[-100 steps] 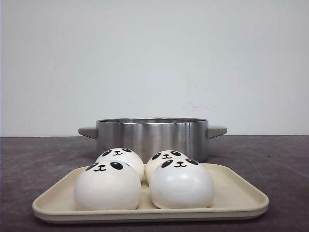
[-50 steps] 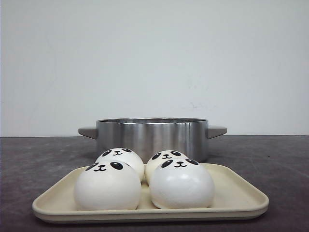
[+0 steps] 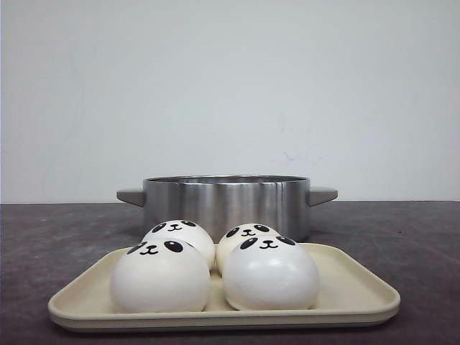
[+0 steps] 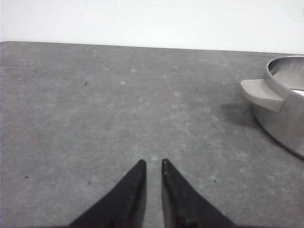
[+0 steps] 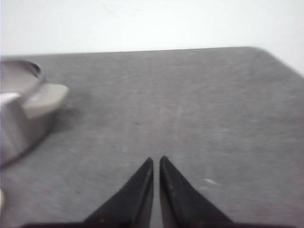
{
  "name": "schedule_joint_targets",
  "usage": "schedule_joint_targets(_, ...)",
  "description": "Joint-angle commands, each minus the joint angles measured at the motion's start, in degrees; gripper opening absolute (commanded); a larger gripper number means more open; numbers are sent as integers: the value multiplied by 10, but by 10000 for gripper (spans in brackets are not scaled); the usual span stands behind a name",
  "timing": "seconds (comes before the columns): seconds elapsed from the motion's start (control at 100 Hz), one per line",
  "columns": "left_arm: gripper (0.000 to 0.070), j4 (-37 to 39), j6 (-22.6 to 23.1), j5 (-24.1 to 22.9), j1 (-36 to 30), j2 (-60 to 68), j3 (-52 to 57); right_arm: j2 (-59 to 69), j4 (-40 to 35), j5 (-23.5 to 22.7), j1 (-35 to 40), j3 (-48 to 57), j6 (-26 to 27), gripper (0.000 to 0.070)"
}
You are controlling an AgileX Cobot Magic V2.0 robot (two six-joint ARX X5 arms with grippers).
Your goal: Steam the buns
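Note:
Several white panda-faced buns sit together on a beige tray (image 3: 359, 291) at the front of the table: one at front left (image 3: 159, 277), one at front right (image 3: 270, 274), and two behind them (image 3: 183, 233) (image 3: 241, 236). A steel pot (image 3: 226, 203) with grey handles stands just behind the tray. Neither arm shows in the front view. My left gripper (image 4: 152, 162) is shut with nothing in it, over bare table to the left of the pot (image 4: 285, 107). My right gripper (image 5: 156, 159) is shut and empty, to the right of the pot (image 5: 19, 114).
The dark grey tabletop (image 3: 402, 230) stretches to both sides of the pot and tray. A white wall stands behind. The table's rounded far right corner (image 5: 266, 52) shows in the right wrist view.

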Motion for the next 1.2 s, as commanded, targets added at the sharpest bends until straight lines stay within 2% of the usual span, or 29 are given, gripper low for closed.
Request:
schedule_joint_targets(0.0, 17, -1, -6, 6, 0, 0, -10, 1, 33, -21, 0, -2, 66, 17)
schedule_joint_targets(0.12, 17, -2, -86, 12, 0, 0, -10, 1, 100, -51, 0, -2, 122, 16)
schedule_joint_targets(0.2, 23, -5, -167, 17, 0, 0, -5, 1, 144, -62, 0, 0, 145, 9)
schedule_joint_targets(0.26, 20, -2, -233, 29, 0, 0, 7, 1, 146, -75, 0, 13, 157, 7)
schedule_joint_targets(0.3, 10, -3, -254, 53, 0, 0, 22, 1, 126, -82, 0, 32, 159, 6)
schedule_joint_targets(0.38, 11, -14, -245, 106, 0, 7, 69, 6, 64, -83, 0, 88, 149, 6)
schedule_joint_targets(0.44, 12, -33, -219, 130, 0, 28, 117, 23, 30, -83, 0, 140, 113, 6)
schedule_joint_targets(0.55, 12, -103, -162, 133, 0, 106, 236, 89, 6, -83, 0, 252, 15, 6)
schedule_joint_targets(0.65, 11, -160, -122, 134, 0, 200, 356, 167, -30, -84, 0, 362, -33, 6)
schedule_joint_targets(0.78, 22, -188, -117, 142, 0, 298, 476, 251, -80, -85, 0, 476, -45, 7)
schedule_joint_targets(0.84, 84, -186, -117, 158, 0, 326, 508, 280, -96, -90, 0, 514, -43, 17)
schedule_joint_targets(0.87, 167, -182, -118, 168, 0, 337, 518, 291, -101, -96, 0, 528, -40, 63)
schedule_joint_targets(0.89, 244, -180, -118, 175, 0, 344, 524, 297, -102, -103, 0, 535, -37, 125)
schedule_joint_targets(0.92, 380, -177, -119, 187, 0, 352, 530, 307, -102, -121, 0, 545, -32, 286)
schedule_joint_targets(0.93, 429, -176, -119, 191, 0, 354, 531, 308, -101, -123, 0, 546, -31, 311)
schedule_joint_targets(0.94, 501, -174, -120, 198, 0, 357, 532, 311, -100, -131, 0, 549, -28, 391)
schedule_joint_targets(0.95, 524, -172, -121, 200, 0, 358, 532, 312, -99, -134, 0, 550, -26, 418)
schedule_joint_targets(0.97, 608, -168, -123, 211, 0, 361, 532, 316, -97, -146, 0, 553, -22, 523)
schedule_joint_targets(0.98, 662, -167, -126, 219, 0, 363, 532, 319, -93, -155, 0, 554, -18, 597)
schedule_joint_targets(1.01, 700, -166, -128, 233, 0, 367, 532, 324, -83, -177, 0, 555, -8, 700)
schedule_joint_targets(1.12, 700, -175, -129, 261, 0, 373, 532, 341, -54, -255, 1, 555, 37, 700)
schedule_joint_targets(1.19, 700, -184, -143, 263, 0, 374, 532, 358, -39, -278, 7, 555, 61, 700)
